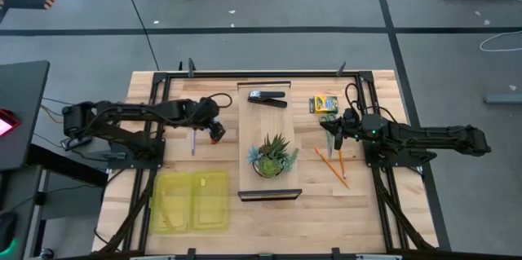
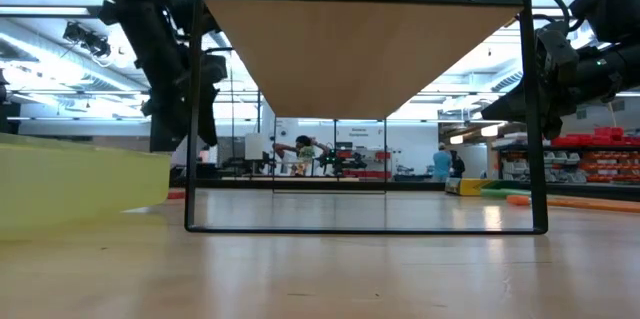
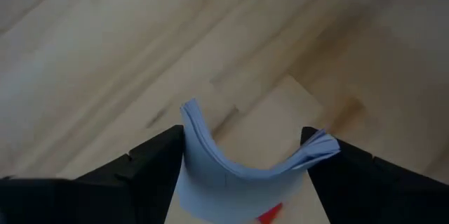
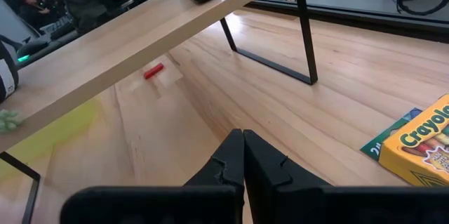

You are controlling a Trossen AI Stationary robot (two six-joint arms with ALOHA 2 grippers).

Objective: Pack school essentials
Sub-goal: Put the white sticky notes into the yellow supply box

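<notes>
left fingers (image 3: 158, 164) clamped on bowed note pad (image 3: 238, 164) | right fingers (image 4: 242, 161) together, idle | step: carry pad | next: yellow case (image 1: 193, 201) at 6 o'clock

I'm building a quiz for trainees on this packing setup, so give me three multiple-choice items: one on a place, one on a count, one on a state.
1. Where does the potted plant stand?
A. on the raised wooden shelf
B. in the yellow container
C. beside the crayon box

2. How many orange pencils lie on the table?
A. none
B. two
C. five

3. How is the pale blue note pad held?
A. lying flat, untouched
B. bent between the left gripper's fingers
C. pinched in the right gripper

Key: 1 A, the plant sits mid-shelf; 2 B, two show below the right gripper; 3 B, the pad curves between the fingers.
</notes>
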